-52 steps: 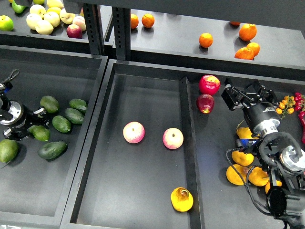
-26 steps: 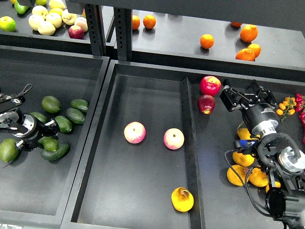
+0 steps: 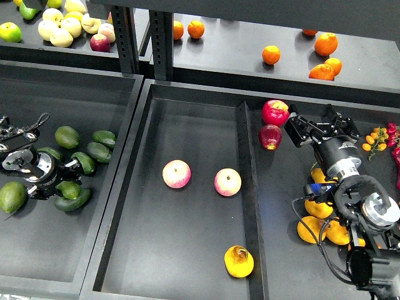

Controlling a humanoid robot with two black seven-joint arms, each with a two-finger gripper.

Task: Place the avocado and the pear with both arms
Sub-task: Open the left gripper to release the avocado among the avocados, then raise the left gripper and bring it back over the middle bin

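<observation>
Several avocados lie in the left tray. My left gripper is low among them with its fingers apart. One small avocado lies against its lower finger, and I cannot tell whether it is gripped. The bruised pear, yellow-orange with a brown patch, lies at the front right of the middle tray. My right gripper hovers open and empty over the right tray, beside two red apples, far from the pear.
A larger pale green fruit lies left of my left wrist. Two pink-yellow apples lie mid-tray. Clean yellow pears lie under my right arm. A divider wall separates the middle and right trays. The shelf above holds oranges.
My left gripper has moved right and down in among the avocados, and the small avocado by its lower finger shifted right with it. My right gripper has drifted slightly left.
</observation>
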